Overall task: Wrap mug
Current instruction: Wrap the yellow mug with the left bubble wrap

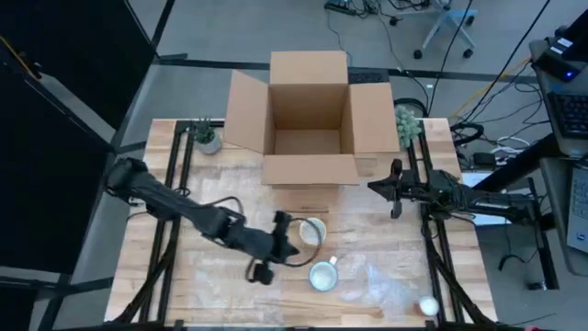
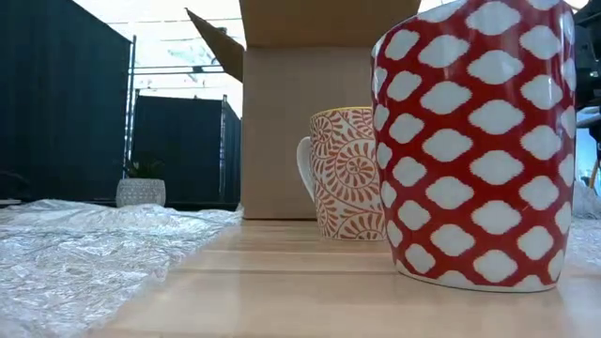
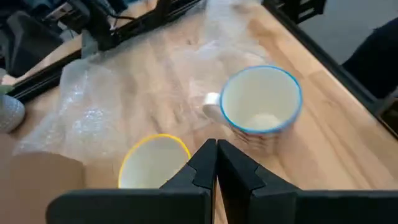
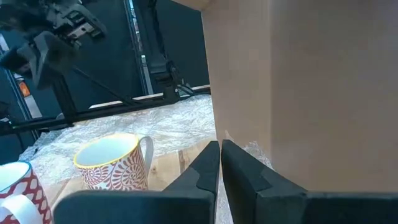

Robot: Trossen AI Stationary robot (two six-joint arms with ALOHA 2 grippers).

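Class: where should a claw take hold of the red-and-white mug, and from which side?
Probably from above, pinching the rim of the red-and-white mug: it stands upright with its mouth open to the camera, and the yellow-rimmed mug stands close beside it.

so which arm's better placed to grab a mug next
Left, probably. The left gripper, fingers shut, hovers right beside the yellow-rimmed mug and near the red patterned mug. The right gripper waits shut farther off, by the cardboard box.

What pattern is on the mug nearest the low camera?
The nearest mug has white lozenge shapes on red, clearest in the low view.
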